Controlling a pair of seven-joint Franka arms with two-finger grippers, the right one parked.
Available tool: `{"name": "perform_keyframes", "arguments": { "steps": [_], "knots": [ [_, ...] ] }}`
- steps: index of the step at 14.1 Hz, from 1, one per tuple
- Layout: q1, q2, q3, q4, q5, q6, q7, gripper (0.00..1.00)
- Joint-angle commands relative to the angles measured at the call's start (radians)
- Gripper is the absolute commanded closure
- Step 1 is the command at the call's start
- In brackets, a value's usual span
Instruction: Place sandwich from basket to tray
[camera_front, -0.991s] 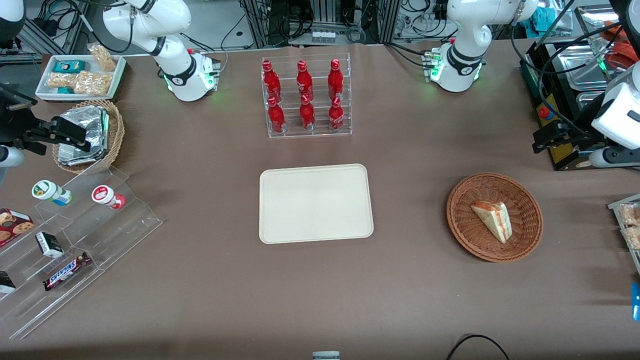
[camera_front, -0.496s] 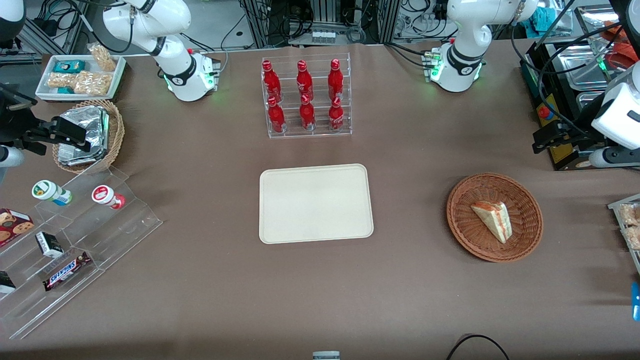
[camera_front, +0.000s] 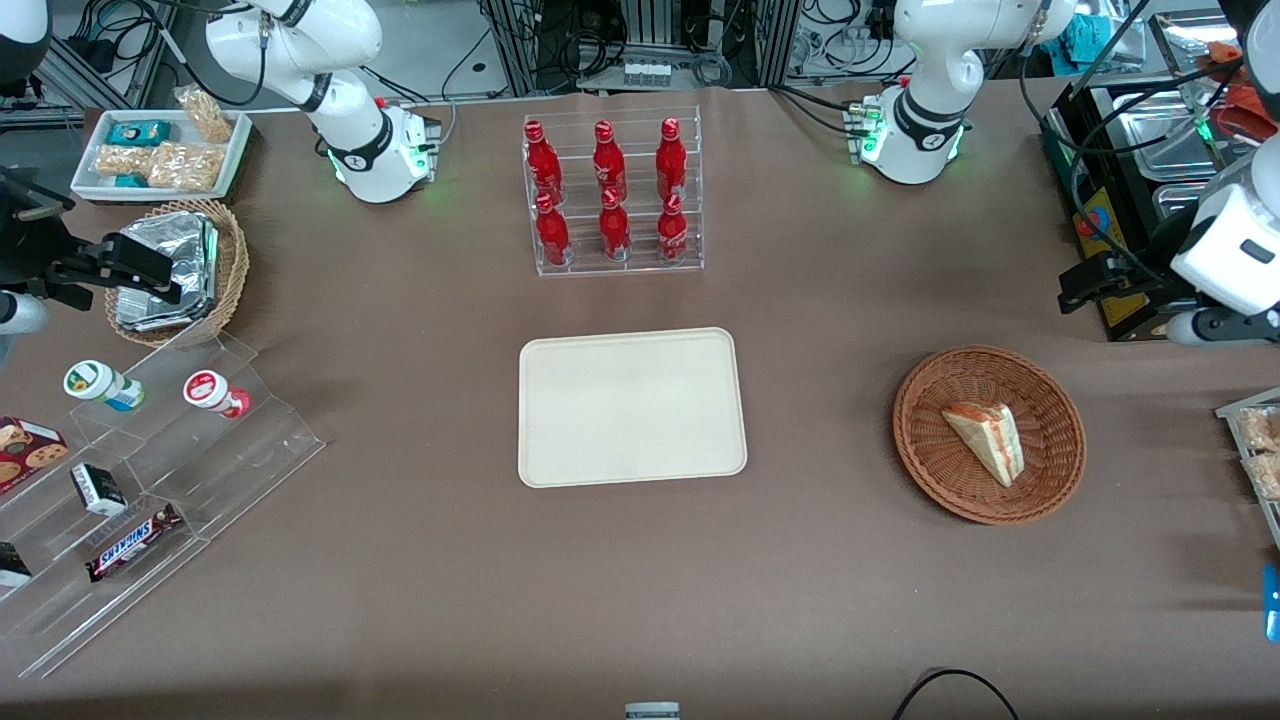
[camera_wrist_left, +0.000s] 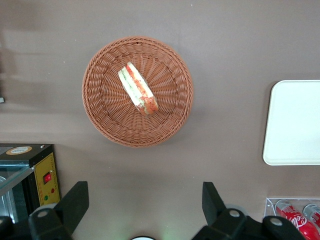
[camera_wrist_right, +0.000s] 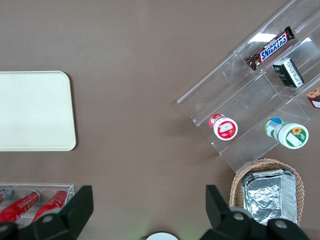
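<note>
The gripper (camera_wrist_left: 141, 210) hangs high above the table at the working arm's end, fingers (camera_wrist_left: 75, 199) spread wide apart with nothing between them; in the front view it (camera_front: 1085, 283) sits by the front of the black oven, farther from the camera than the basket (camera_front: 1040, 480) and well clear of it. Looking down from the wrist, the basket (camera_wrist_left: 102, 120) lies below and somewhat offset from the gap between the fingers. The sandwich (camera_wrist_left: 137, 88) rests inside the basket near its centre, lying on its side, with its striped filling edge facing up. In the front view the sandwich (camera_front: 987, 440) is a wedge whose point is the part nearest the camera. The tray (camera_front: 630, 406) sits at the middle of the table, well apart from the basket toward the parked arm's end, with nothing on it. Judgement: the task has not started in effect; the step in hand is the approach to the pick. To do it well, the arm should centre over the wedge, turn the wrist so the fingers close across the short thickness of the bread rather than along its length, descend inside the rim without touching the wicker, and close gently, since the soft bread in slippery wrap could crush or slide.
</note>
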Motion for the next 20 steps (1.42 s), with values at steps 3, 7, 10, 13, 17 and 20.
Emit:
{"name": "perform_keyframes", "arguments": {
  "steps": [3, 7, 10, 13, 17, 20],
  "knots": [
    [0.007, 0.09, 0.004, -0.045, 0.017, 0.053, 0.01, 0.0],
    [0.008, 0.099, 0.006, -0.282, 0.076, 0.364, 0.01, 0.0],
    [0.048, 0.105, 0.01, -0.44, 0.077, 0.596, 0.007, 0.0],
    [0.053, 0.116, 0.013, -0.543, 0.064, 0.752, -0.045, 0.0],
    [0.05, 0.15, 0.023, -0.579, 0.063, 0.849, -0.402, 0.0],
    [0.05, 0.197, 0.023, -0.576, 0.059, 0.915, -0.568, 0.0]
  ]
}}
